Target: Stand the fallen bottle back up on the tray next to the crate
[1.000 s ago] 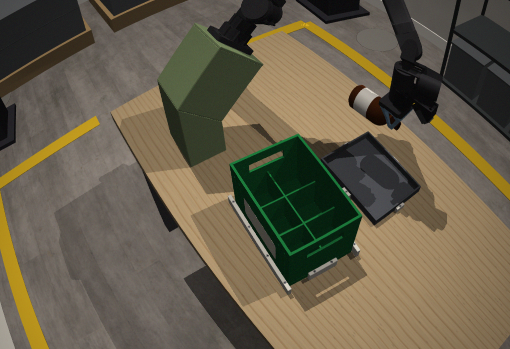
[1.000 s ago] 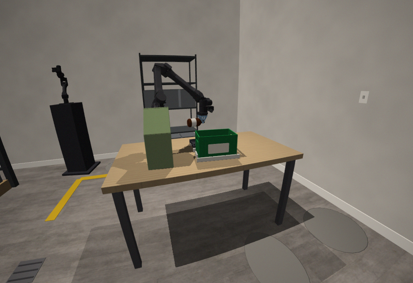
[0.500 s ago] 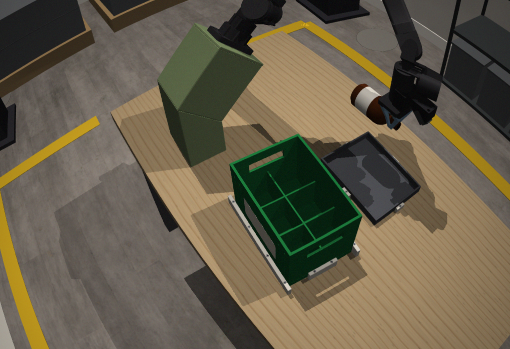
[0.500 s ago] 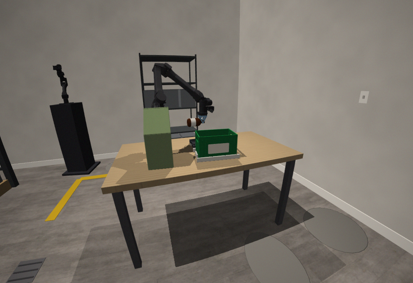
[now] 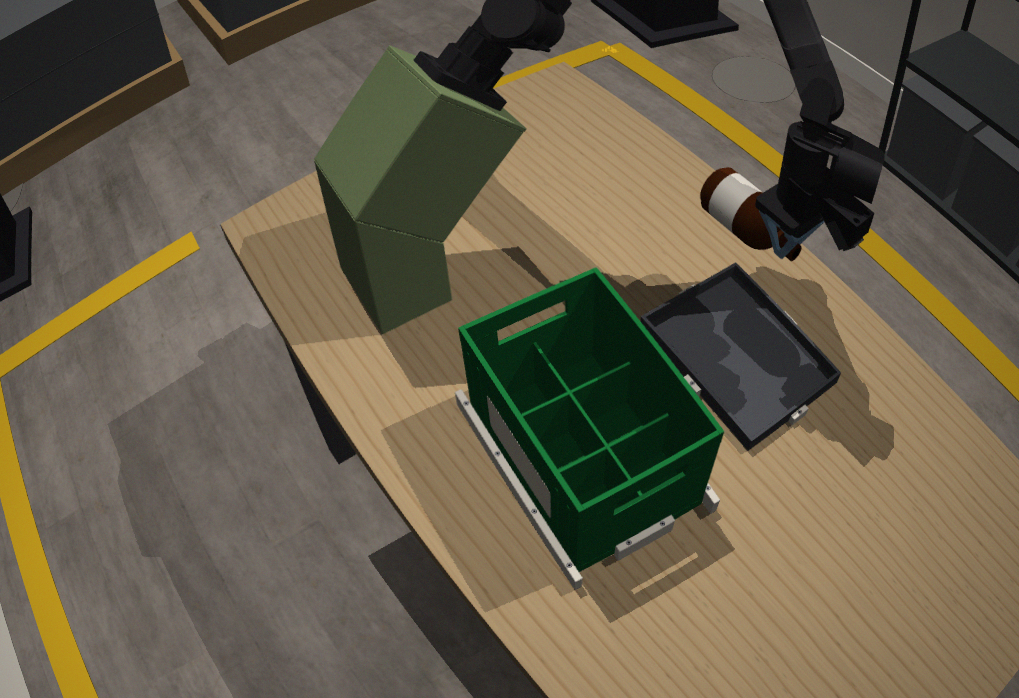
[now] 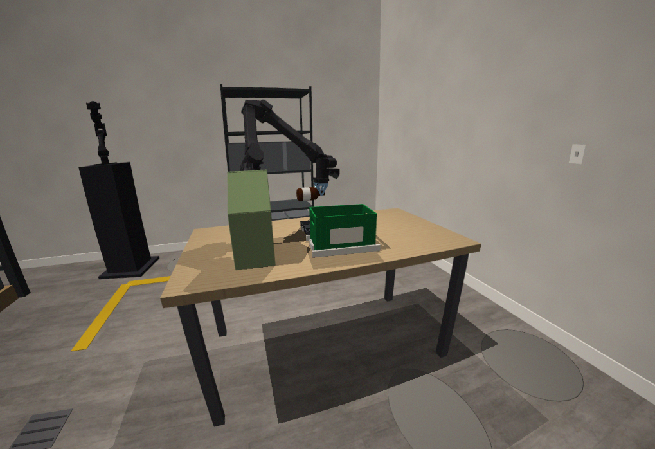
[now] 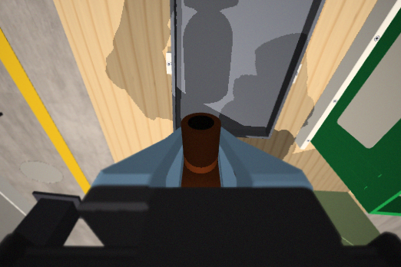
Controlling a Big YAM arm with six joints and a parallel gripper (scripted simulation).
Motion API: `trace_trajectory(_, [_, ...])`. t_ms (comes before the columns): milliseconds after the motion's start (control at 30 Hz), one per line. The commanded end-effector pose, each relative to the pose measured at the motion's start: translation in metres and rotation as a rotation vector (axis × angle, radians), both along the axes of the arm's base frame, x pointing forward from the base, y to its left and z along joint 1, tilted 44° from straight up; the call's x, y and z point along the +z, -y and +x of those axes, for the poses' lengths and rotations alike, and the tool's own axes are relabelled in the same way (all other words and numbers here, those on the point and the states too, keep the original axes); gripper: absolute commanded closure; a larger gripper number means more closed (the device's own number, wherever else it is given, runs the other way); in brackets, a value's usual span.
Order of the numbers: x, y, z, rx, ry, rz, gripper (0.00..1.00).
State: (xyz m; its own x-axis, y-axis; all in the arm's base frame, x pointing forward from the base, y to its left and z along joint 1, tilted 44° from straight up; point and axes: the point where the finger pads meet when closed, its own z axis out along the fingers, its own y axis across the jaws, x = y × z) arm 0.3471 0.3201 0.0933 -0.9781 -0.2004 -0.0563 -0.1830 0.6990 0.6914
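My gripper (image 5: 783, 238) is shut on the neck of a brown bottle (image 5: 736, 205) with a white label. It holds the bottle lying about level in the air, well above the table and beyond the far end of the tray. The dark grey tray (image 5: 739, 353) lies empty on the table to the right of the green crate (image 5: 588, 411). In the wrist view the bottle's open mouth (image 7: 200, 123) shows between my blue fingers, with the tray (image 7: 240, 65) below. The exterior view shows the bottle (image 6: 306, 193) above and behind the crate (image 6: 342, 226).
A tall olive-green box (image 5: 403, 181) stands on the table's far left part. The green crate has inner dividers and sits on a pale base with rails. A dark shelf rack (image 6: 267, 148) stands behind the table. Yellow floor tape (image 5: 922, 288) runs past the table's right edge.
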Motion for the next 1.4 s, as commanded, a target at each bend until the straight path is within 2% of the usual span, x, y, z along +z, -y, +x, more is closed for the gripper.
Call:
trace_trajectory(0, [0.0273, 0.0047, 0.0245, -0.039, 0.048, 0.026, 1.0])
trace_trajectory(667, [0.0273, 0.0047, 0.0245, -0.053, 0.034, 0.025, 1.0])
trace_trajectory(1100, [0.0273, 0.0047, 0.0245, -0.18, -0.091, 0.013, 1.0])
trace_trajectory(1367, [0.0272, 0.0047, 0.0245, -0.222, -0.132, 0.008, 1.0])
